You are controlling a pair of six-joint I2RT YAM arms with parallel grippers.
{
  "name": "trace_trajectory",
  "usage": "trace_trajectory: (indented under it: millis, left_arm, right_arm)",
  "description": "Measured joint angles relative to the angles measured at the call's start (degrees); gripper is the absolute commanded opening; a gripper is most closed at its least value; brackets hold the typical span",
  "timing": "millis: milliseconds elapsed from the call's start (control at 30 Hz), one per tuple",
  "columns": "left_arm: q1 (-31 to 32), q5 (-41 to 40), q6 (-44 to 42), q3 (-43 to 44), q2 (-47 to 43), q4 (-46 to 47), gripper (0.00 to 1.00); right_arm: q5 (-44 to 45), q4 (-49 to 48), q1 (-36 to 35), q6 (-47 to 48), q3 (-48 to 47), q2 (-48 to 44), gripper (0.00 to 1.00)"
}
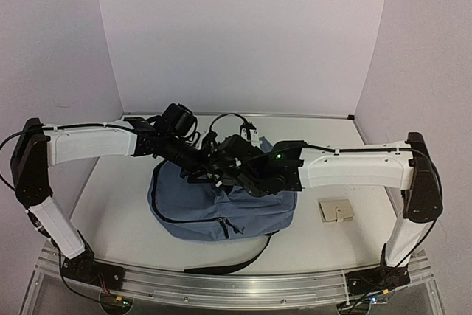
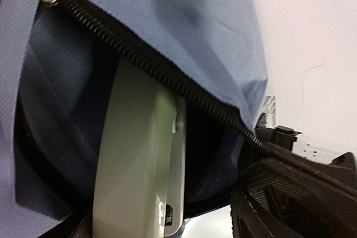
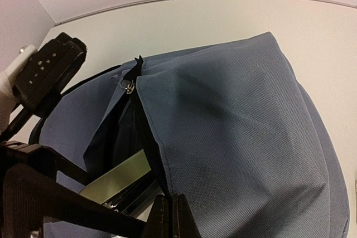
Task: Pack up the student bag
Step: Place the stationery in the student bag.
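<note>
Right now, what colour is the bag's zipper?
The zipper is black; clearest in the left wrist view.

A pale green flat item [image 2: 139, 160] is half hidden in the student bag [image 2: 184, 20], unidentifiable. The right gripper [image 3: 170, 218] runs off the bottom edge.

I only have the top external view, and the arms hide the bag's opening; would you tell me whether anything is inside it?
Observer: Yes. The left wrist view shows a flat pale green item standing edge-on in the open mouth of the student bag, partly under the zipper.
Operator: Thank you. What holds the mouth open?
Observer: In the right wrist view the right claw is shut on the bag's fabric edge beside the zipper, with that side raised.
Operator: And where is the zipper pull?
Observer: Its metal ring hangs at the far end of the opening, away from that claw.
</note>
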State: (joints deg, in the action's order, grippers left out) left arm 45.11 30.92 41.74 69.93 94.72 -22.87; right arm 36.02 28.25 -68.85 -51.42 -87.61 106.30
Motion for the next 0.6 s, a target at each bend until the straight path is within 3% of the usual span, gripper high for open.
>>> trace_trajectory:
  millis: [133,367,600]
  left_arm:
    - [1.4,-5.0,-0.2,0.0,-1.0,-2.5,0.70]
    - [2.7,-10.0,-0.4,0.0,-1.2,-4.9,0.45]
    - [3.3,-10.1,-1.3,0.3,1.1,-3.8,0.37]
  right_arm:
    - [-0.5,-0.1,0.2,0.0,0.0,0.0,0.00]
    - [-1.2,-0.4,0.6,0.0,0.0,0.0,0.00]
    - [-1.8,-1.0,1.1,-0.1,0.7,-0.1,0.00]
